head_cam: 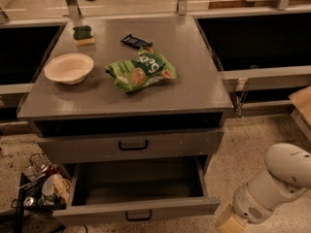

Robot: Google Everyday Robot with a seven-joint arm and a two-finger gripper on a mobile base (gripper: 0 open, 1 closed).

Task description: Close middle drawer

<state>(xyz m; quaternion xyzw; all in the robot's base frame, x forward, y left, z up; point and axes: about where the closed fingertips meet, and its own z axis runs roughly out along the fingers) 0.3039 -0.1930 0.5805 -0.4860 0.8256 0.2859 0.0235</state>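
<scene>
**Middle drawer stands open, fingers low beside it**

The middle drawer (170, 208) is pulled far out below the taller-fronted drawer (184, 144), with its dark inside showing and its low front panel nearest the camera. That panel is what I judge has to be pushed, so my arm (279, 178) hangs low at the lower right. My fingers (227, 223) are at the bottom edge, just beside the drawer's right front corner. I cannot tell how far open they are, and I see nothing in them. The bowl (69, 68) and the green snack bag (141, 71) lie on the desk (194, 72), well clear of the drawer's path.
</scene>
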